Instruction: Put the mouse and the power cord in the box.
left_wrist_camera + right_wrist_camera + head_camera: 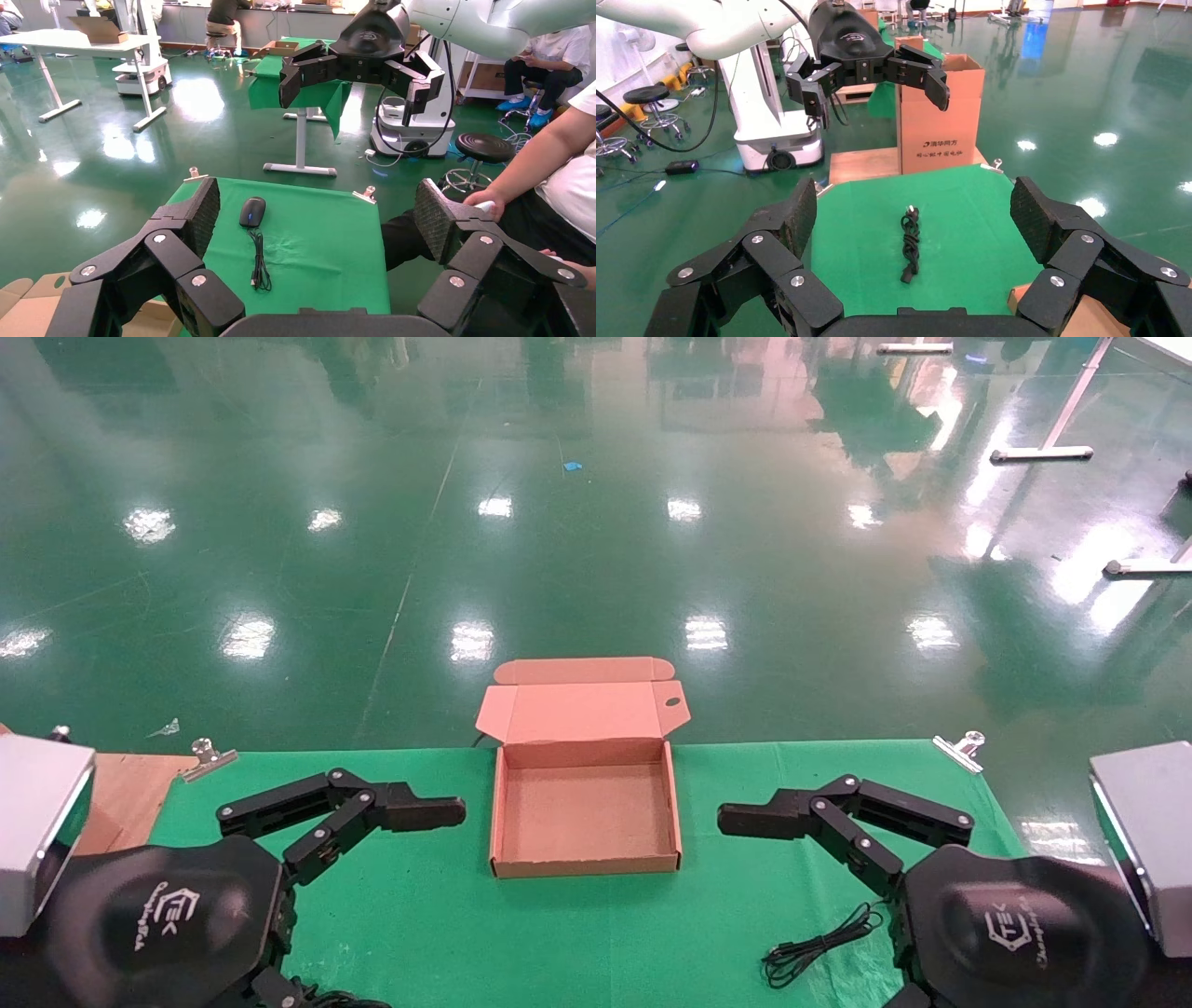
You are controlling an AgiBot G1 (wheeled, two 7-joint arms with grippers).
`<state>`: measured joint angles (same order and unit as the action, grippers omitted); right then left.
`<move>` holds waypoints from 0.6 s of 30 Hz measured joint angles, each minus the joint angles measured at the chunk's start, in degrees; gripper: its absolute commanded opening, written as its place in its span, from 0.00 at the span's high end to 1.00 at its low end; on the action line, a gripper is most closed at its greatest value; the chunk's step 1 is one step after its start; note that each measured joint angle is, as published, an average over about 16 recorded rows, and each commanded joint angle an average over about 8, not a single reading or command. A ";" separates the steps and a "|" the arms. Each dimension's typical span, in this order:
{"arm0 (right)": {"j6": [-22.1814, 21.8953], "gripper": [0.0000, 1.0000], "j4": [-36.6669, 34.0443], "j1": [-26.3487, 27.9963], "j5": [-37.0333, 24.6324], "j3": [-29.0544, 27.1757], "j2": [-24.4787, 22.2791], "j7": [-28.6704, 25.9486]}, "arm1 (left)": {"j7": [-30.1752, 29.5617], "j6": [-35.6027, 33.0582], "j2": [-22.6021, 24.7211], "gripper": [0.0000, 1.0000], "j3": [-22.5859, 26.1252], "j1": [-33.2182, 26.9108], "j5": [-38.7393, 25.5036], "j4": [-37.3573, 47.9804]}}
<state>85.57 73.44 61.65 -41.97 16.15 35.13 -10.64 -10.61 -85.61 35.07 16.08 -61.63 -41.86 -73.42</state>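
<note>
Left gripper [438, 812] and right gripper [745, 820], both spread wide, flank the box [585, 864]; its lid [582, 710] stands open, pointing away from the robot.

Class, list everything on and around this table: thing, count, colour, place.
box: 1, brown, mid-table, lid open, empty.
mouse: 1, black, on the cloth, robot's right side, cable trailing.
power cord: 1, black, bundled on the cloth, robot's left side.
cloth: 1, green, covering the table.
clips: 2, metal, far table edge.
person: 1, white shirt, beside the table's right end.
left gripper: 1, black, open, left of box.
right gripper: 1, black, open, right of box.
</note>
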 measured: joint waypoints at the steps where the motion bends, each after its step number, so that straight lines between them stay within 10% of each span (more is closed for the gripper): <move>1: 0.00 0.00 0.00 0.00 0.00 0.00 0.00 0.00 | 0.00 0.00 0.00 0.00 0.00 0.00 0.00 0.00; 18: 0.11 0.00 0.37 1.38 -4.66 1.54 -0.23 0.74 | 0.43 -0.56 -0.07 0.00 0.74 -1.04 -2.03 0.41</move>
<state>85.68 73.81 63.03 -46.64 17.68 34.90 -9.90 -10.18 -86.17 34.99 16.82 -62.67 -43.89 -73.01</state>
